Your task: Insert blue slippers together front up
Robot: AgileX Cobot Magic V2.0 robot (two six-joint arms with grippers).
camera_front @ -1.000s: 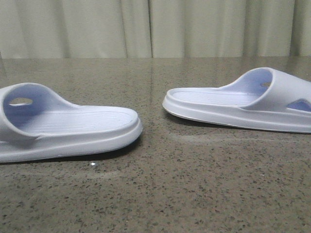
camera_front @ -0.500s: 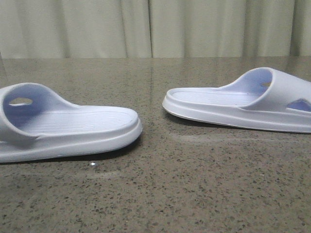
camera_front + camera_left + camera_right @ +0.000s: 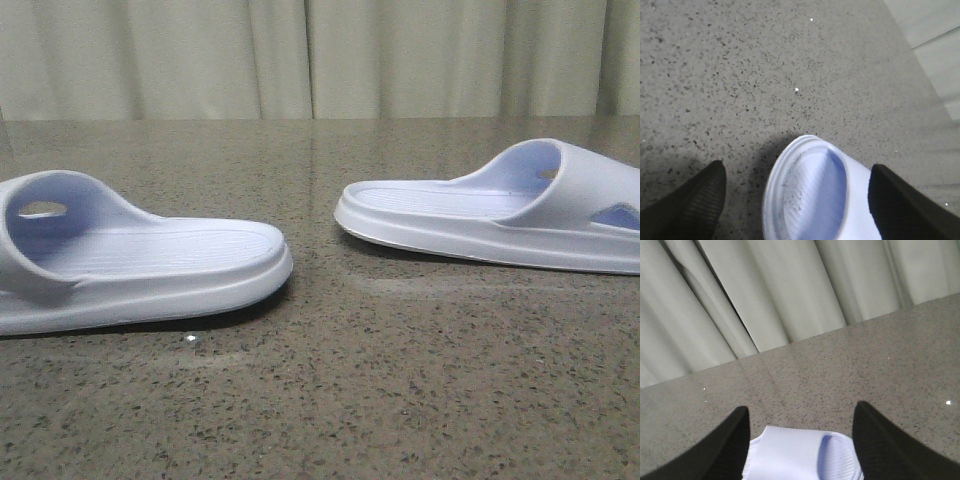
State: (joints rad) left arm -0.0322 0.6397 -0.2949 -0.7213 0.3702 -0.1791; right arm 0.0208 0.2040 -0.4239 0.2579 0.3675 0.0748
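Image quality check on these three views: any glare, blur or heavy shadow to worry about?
Front view: sharp and evenly lit, soft sheen on the table, thin shadows under the left slipper and the right slipper. Left wrist view: left gripper fingers blurred, dark shadow beside the slipper. Right wrist view: right gripper fingers blurred, curtain bright, a few glare specks.

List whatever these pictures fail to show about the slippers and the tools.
- Left slipper: toe end cut off by the front view's left edge.
- Right slipper: toe end cut off by its right edge.
- Left tool, right tool: absent from the front view; wrist views crop all but the open fingers straddling each slipper.
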